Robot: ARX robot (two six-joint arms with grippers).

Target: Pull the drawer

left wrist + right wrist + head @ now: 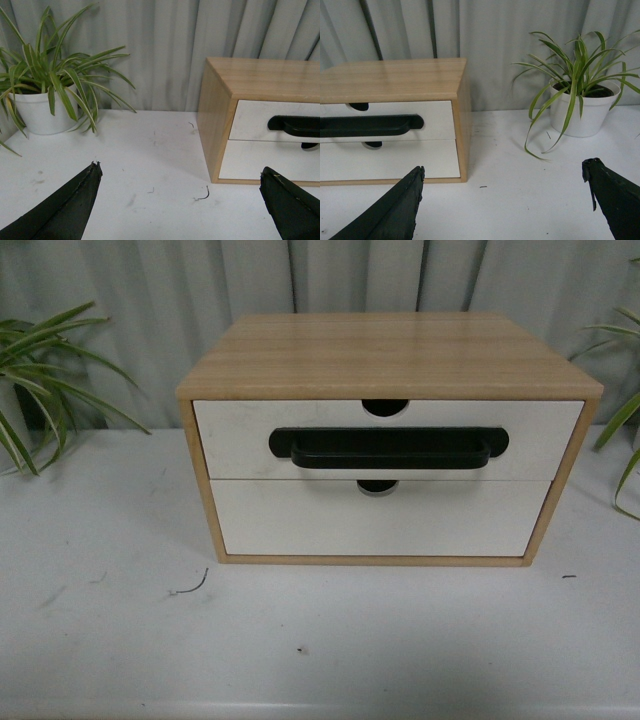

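A small wooden cabinet (390, 355) stands on the white table, facing me. Its upper drawer (235, 435) has a white front, a wide black bar handle (388, 448) and a semicircular notch in its top edge; it looks flush with the frame. In the left wrist view the drawer (252, 120) is at the right, with the open left gripper (180, 172) well short of the cabinet and off its left side. From the right wrist the drawer (437, 117) and its handle (367, 125) show. The right gripper (502, 172) is open, off the cabinet's right corner. Neither arm appears in the front view.
Below it is a plain white drawer front (380, 520) with no handle. Potted spider plants flank the cabinet: one in a white pot (42, 112) on the left, another (582, 112) on the right. A grey curtain hangs behind. A small curled scrap (190, 588) lies on the table.
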